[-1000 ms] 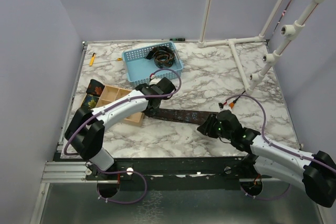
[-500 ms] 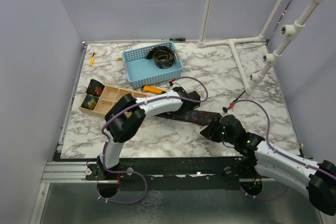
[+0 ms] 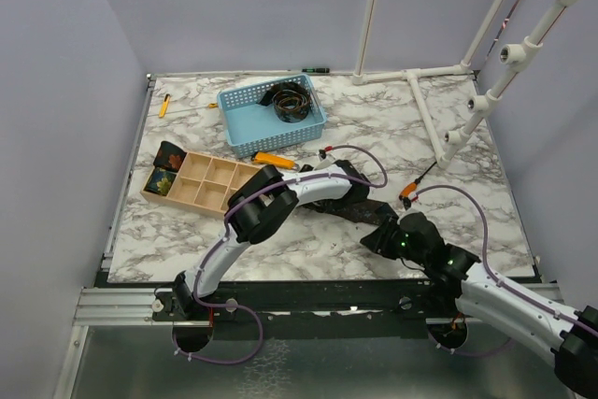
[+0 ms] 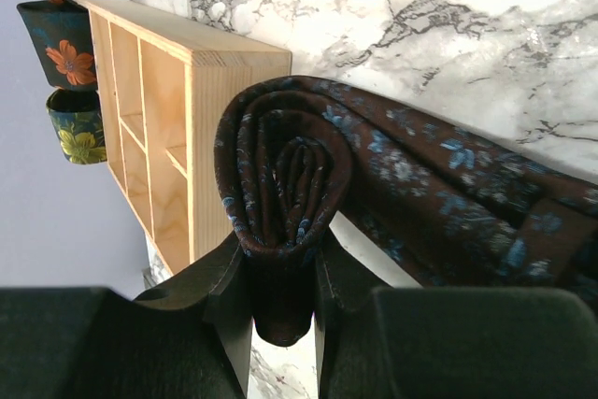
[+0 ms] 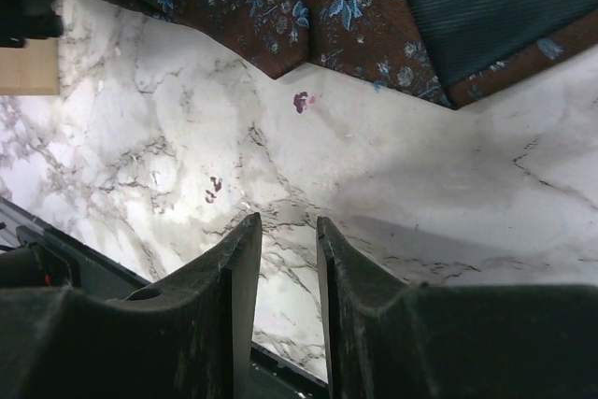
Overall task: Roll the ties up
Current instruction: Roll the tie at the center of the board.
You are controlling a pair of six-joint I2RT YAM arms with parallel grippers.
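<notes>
Our brown blue-flowered tie (image 4: 280,165) is now a coil on the marble table (image 5: 168,137), pinched in our left gripper (image 4: 280,263), which rolled it rightward from the wooden organizer (image 4: 168,91). Our right gripper (image 5: 280,231), narrow and empty, has backed off; we judge a long tail remains.

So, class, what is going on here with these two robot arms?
The left gripper pinches the rolled-up end of a dark, blue-flowered tie. The rest of it trails across the marble table. The right gripper hovers empty over bare marble, jaws slightly apart, near the tie's loose end.
</notes>
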